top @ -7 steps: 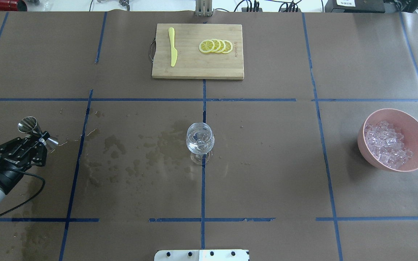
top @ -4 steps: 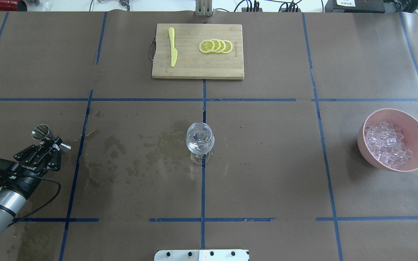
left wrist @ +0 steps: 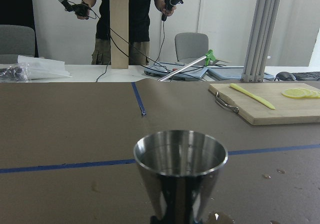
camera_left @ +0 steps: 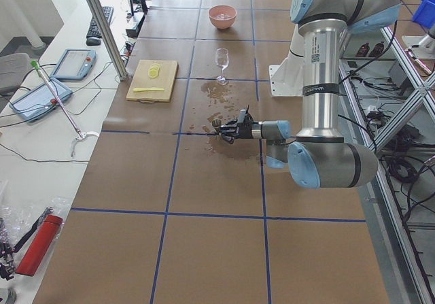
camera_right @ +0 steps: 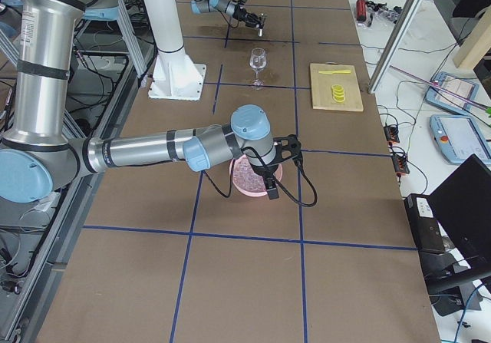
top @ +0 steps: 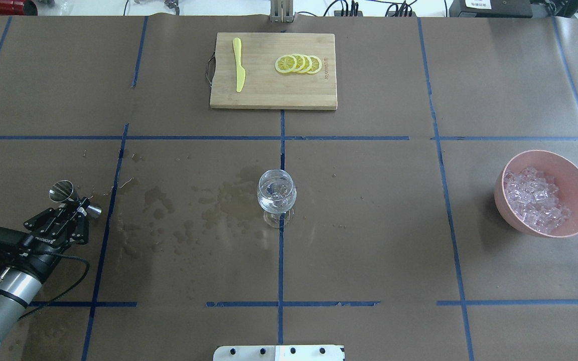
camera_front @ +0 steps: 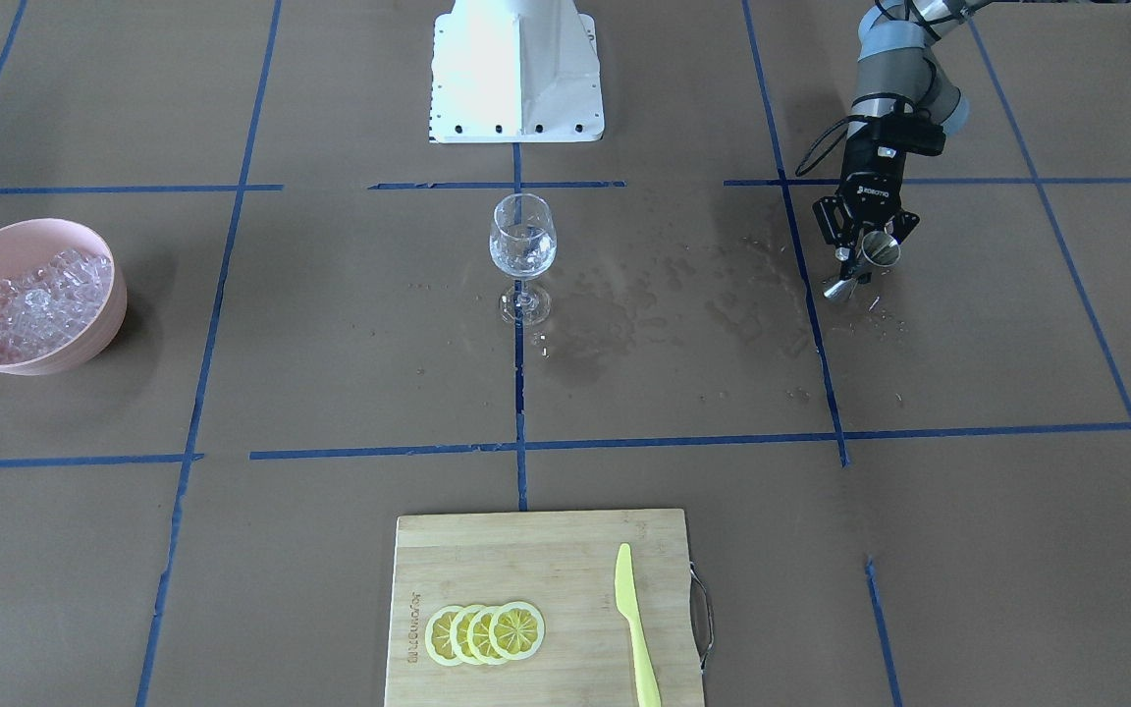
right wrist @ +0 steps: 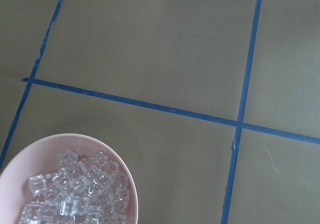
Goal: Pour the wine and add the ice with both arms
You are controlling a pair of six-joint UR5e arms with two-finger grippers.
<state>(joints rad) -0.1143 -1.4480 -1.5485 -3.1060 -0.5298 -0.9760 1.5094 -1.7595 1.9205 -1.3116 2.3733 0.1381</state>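
My left gripper (top: 79,204) is shut on a steel jigger (top: 70,196) and holds it about upright, low over the table's left side; both also show in the front view, gripper (camera_front: 865,253) and jigger (camera_front: 878,251). In the left wrist view the jigger's (left wrist: 180,176) open cup faces up. The wine glass (top: 277,193) stands at the table's middle with some clear liquid in it. The ice (top: 535,200) is heaped in a pink bowl (top: 577,190) at the right. My right gripper (camera_right: 274,163) hangs above that bowl; I cannot tell if it is open or shut.
A bamboo cutting board (top: 264,95) at the far middle carries lemon slices (top: 299,64) and a yellow knife (top: 239,65). Wet patches (top: 188,210) mark the paper between jigger and glass. The robot's base plate (top: 279,353) is at the near edge.
My left gripper has carried the jigger right and towards the near edge, and the arm has swung further into view. The glass and the bowl have not moved.
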